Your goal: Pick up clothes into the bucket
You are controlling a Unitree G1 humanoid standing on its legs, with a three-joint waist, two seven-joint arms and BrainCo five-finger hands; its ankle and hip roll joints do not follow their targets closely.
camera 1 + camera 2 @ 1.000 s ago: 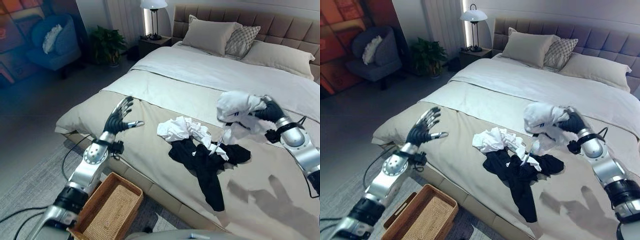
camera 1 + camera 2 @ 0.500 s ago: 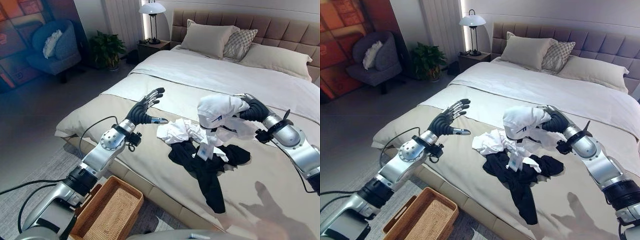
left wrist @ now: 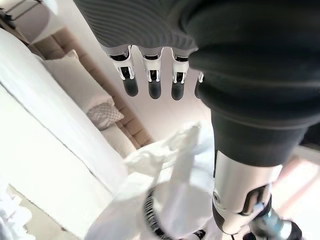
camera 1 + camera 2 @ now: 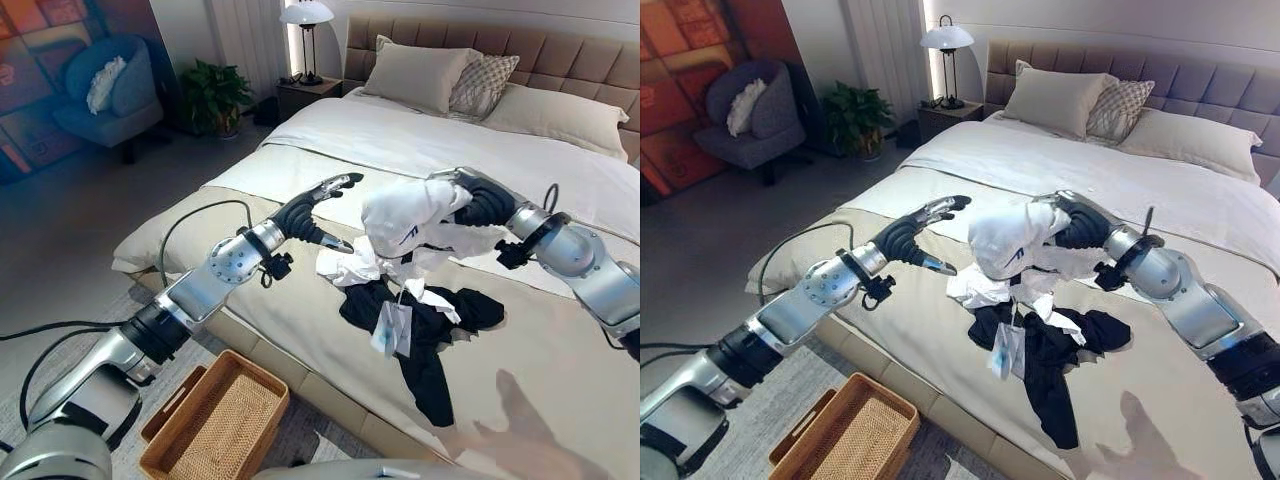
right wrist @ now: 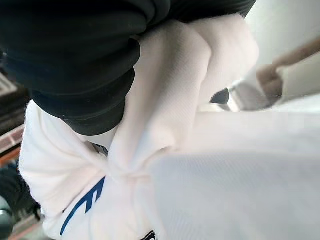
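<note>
the bed is taking up most of the scene, its beige cover serving as the surface where the loose clothes are lying, with pillows stacked against the headboard well away from the work. down on the floor beside the near edge of the bed, the wicker basket is sitting open and empty-looking, probably placed there so clothes can be dropped straight off the mattress into it.

on the cover, a black garment is lying spread out, with a crumpled white garment bunched at its upper edge; both are waiting to be collected.

above them, the right hand is holding a white garment with a blue mark lifted clear of the bed, part of it and a tag hanging down toward the black one. its fingers are curling around the bunched cloth, which in the right wrist view is pressing close against the dark cover, so the grasp looks firm enough for carrying.

the left hand is hovering just beside that lifted garment, fingers straight and spread with the thumb apart, holding nothing. judging by its position between the garment and the basket's side, it is likely presenting itself to receive the cloth, since the basket is lying on the left, out of the right arm's easy reach.
</note>
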